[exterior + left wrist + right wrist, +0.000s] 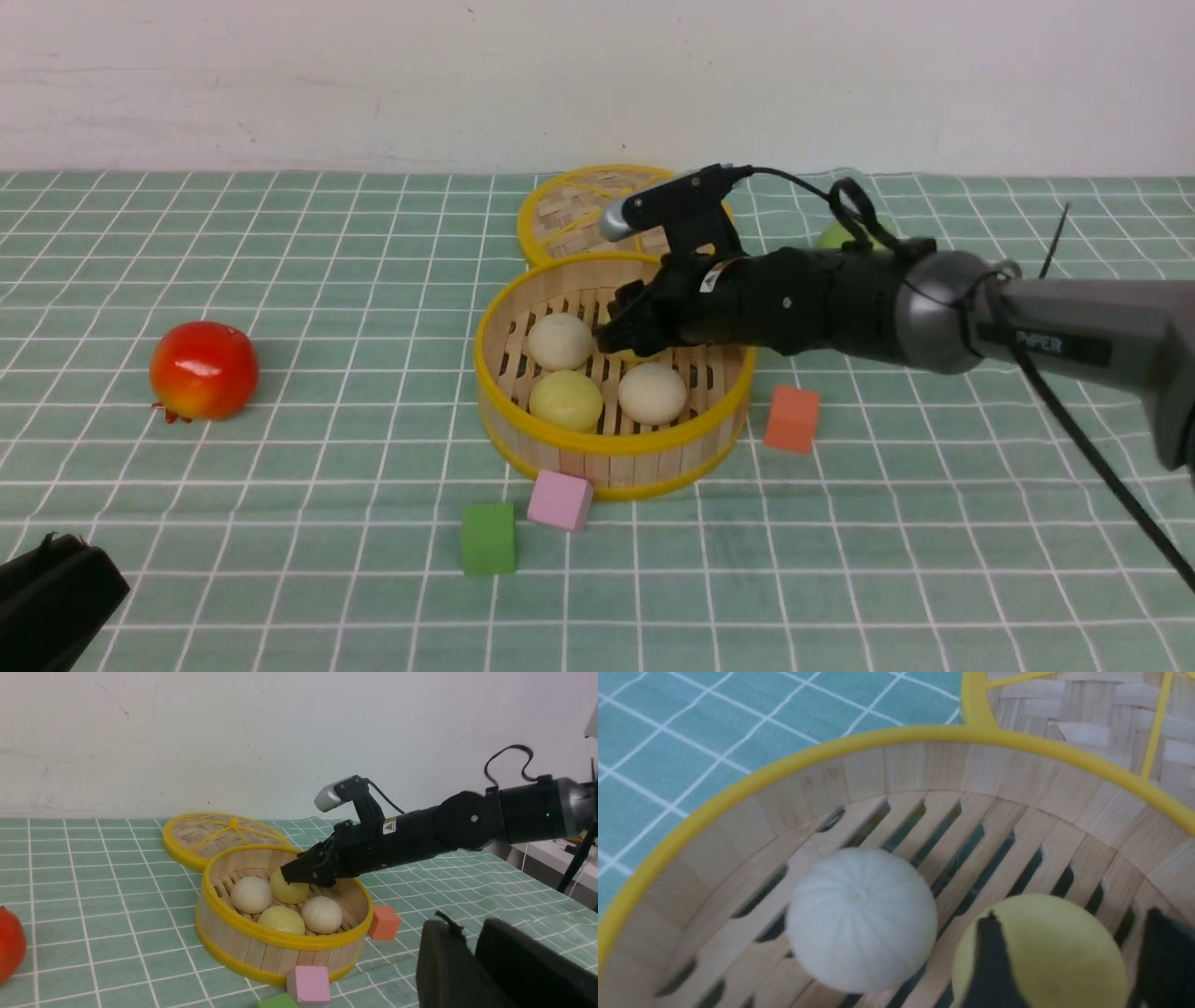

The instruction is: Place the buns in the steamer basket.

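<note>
Our right gripper (pixel 618 329) is down inside the steamer basket (pixel 523 425), fingers (pixel 992 961) either side of a pale yellow bun (pixel 288 890) and opening, low over the slat floor; contact with the floor we can't tell. Three more buns sit in the basket: an off-white one (pixel 560 341) just beside that bun, a second yellow one (pixel 566 399) and another off-white one (pixel 652 392) nearer us. The lid (pixel 577 217) lies flat behind, touching the basket rim. Our left gripper (pixel 51 597) is parked at the near left corner; we can't tell how its jaws stand.
</note>
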Controlling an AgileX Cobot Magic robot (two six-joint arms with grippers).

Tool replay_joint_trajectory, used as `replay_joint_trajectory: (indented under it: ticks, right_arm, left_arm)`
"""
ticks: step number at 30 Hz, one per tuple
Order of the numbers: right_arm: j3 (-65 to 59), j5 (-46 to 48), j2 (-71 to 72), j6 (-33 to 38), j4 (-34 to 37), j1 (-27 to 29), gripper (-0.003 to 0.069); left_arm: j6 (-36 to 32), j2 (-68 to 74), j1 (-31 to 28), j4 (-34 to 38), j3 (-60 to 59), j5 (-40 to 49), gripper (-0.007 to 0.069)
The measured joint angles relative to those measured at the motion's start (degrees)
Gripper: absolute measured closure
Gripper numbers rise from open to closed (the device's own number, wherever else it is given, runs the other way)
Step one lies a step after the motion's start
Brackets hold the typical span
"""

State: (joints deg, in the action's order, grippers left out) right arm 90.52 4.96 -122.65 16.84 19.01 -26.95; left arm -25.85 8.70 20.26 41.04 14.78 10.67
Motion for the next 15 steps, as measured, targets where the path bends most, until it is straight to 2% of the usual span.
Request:
replay_joint_trajectory:
  ticks: [3, 6, 9, 10, 11, 13, 15]
  right_arm:
    - [0.0, 7.8, 5.9, 0.0, -0.2, 0.1, 0.0139]
    - [0.0, 22.6, 15.0, -2.6, -0.9, 0.8, 0.0143]
    - [-0.1, 38.8, 23.4, -7.7, -3.8, 1.5, 0.0226]
    - [-0.3, 40.7, 24.4, -8.4, -4.7, 1.5, 0.0244]
    - [-1.3, 47.2, 27.9, -11.3, -6.3, 1.5, 0.0323]
    - [-2.8, 51.0, 30.4, -13.5, -7.7, 1.5, 0.0403]
    - [-6.3, 56.0, 35.5, -16.4, -8.8, 1.5, 0.0540]
  left_arm:
    - [0.0, 0.0, 0.0, 0.0, 0.0, 0.0, 0.0522]
    - [0.0, 0.0, 0.0, 0.0, 0.0, 0.0, 0.0517]
    - [0.0, 0.0, 0.0, 0.0, 0.0, 0.0, 0.0512]
    - [0.0, 0.0, 0.0, 0.0, 0.0, 0.0, 0.0512]
    - [0.0, 0.0, 0.0, 0.0, 0.0, 0.0, 0.0512]
    - [0.0, 0.0, 0.0, 0.0, 0.0, 0.0, 0.0512]
    - [0.0, 0.0, 0.0, 0.0, 0.0, 0.0, 0.0508]
